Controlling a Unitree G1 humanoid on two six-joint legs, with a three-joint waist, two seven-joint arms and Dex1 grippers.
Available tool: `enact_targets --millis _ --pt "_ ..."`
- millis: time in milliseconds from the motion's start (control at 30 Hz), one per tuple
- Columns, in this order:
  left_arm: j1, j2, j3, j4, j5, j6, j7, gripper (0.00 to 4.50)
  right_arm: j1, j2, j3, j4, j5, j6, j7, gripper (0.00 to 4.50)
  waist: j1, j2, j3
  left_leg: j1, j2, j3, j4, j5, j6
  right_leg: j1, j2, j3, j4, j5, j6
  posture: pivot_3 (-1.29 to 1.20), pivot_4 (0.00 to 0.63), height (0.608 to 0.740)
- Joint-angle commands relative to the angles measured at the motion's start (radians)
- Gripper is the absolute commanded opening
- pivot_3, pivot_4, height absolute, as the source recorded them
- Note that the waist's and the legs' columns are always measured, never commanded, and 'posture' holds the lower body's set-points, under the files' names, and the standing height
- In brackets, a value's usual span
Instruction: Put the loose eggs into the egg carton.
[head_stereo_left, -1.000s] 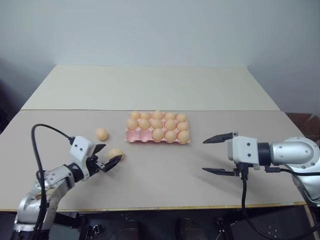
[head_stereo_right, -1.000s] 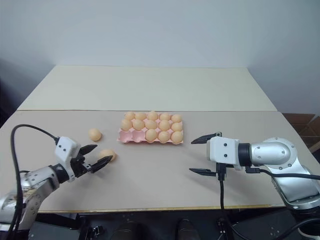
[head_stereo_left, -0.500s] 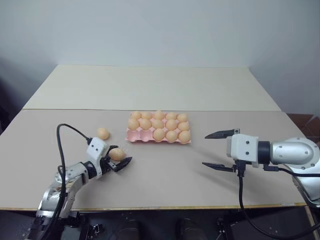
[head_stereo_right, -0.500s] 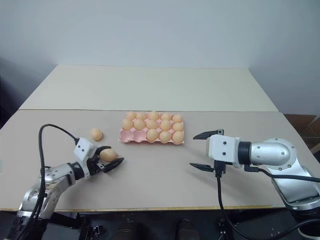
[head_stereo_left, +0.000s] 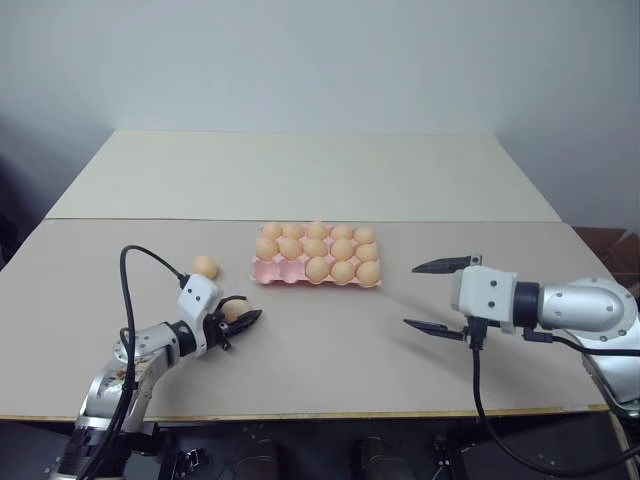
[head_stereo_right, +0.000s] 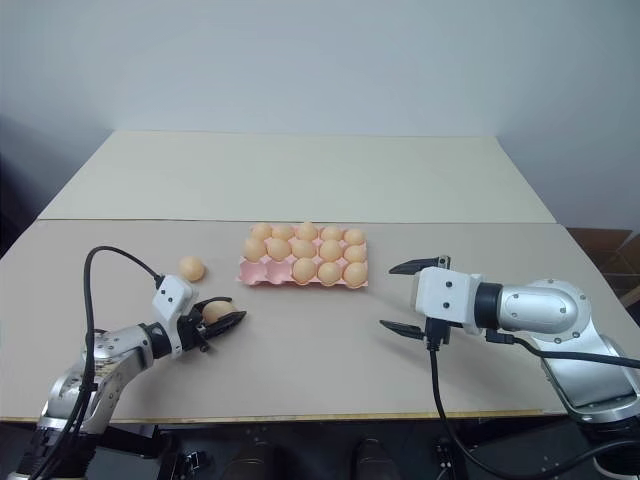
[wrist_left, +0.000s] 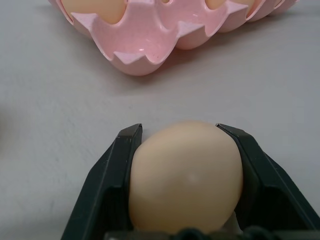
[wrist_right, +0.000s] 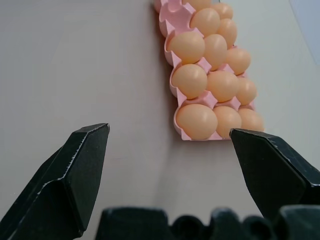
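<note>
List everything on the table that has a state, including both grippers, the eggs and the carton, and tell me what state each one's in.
left gripper: shut on an egg.
held egg: clamped between the fingers, near the carton's front left corner.
other loose egg: lying free on the table, left of the carton.
egg carton: lidless, mostly filled, with two front left cups empty.
right gripper: open, holding nothing, right of the carton.

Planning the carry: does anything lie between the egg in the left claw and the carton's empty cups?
Nothing visible does. Bare table lies between the held egg and the carton, whose near-left cups are empty. The other loose egg sits off to the side.
</note>
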Motion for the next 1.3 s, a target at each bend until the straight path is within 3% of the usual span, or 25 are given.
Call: enact_targets --millis 33,333,500,800,1033,1300 --pt "-0.033 -0.007 0.019 -0.049 -0.032 0.005 -0.009 2.09 -0.019 0.008 -0.013 -0.006 -0.010 -0.004 -0.019 4.50 0.000 0.000 0.000 0.000 0.000 0.000 0.000 0.000 0.000 0.000 0.000 0.000 0.000 0.000 0.000 0.00 0.150 0.740" --pt "-0.230 -0.082 0.024 0.001 -0.110 0.021 -0.010 2.09 0.000 0.039 -0.022 -0.024 -0.042 0.002 -0.076 4.50 0.003 0.000 0.000 -0.001 0.000 -0.001 0.003 0.000 0.000 0.001 0.000 -0.001 0.000 0.001 0.001 0.00 0.150 0.740" --pt "-0.423 -0.148 -0.052 0.217 -0.006 -0.066 -0.008 2.09 0.023 0.062 -0.019 -0.047 -0.064 0.006 -0.116 4.50 0.002 0.000 0.000 -0.002 -0.001 -0.002 0.008 0.000 0.000 0.003 0.000 -0.001 0.001 0.002 0.003 0.00 0.150 0.740" --pt "-0.505 -0.173 -0.096 0.370 0.074 -0.164 -0.056 2.09 0.062 0.062 -0.040 -0.087 -0.081 0.033 -0.155 4.50 -0.002 -0.001 0.000 -0.003 -0.001 -0.002 0.008 0.000 0.001 0.003 0.000 -0.001 0.001 0.003 0.004 0.00 0.150 0.740" --pt "-0.474 -0.177 -0.079 0.326 0.058 -0.208 -0.106 4.38 0.050 0.066 -0.028 -0.085 -0.092 0.042 -0.164 4.50 0.000 -0.001 0.000 -0.003 -0.001 -0.002 0.009 0.000 0.001 0.003 0.000 -0.001 0.001 0.003 0.004 0.00 0.150 0.740" --pt "-0.424 -0.132 0.000 0.226 0.041 -0.184 -0.036 4.48 0.026 0.074 -0.012 -0.064 -0.084 0.031 -0.149 4.50 -0.003 -0.001 0.000 -0.003 -0.001 -0.002 0.009 0.000 0.001 0.003 0.000 -0.001 0.001 0.003 0.004 0.00 0.150 0.740"
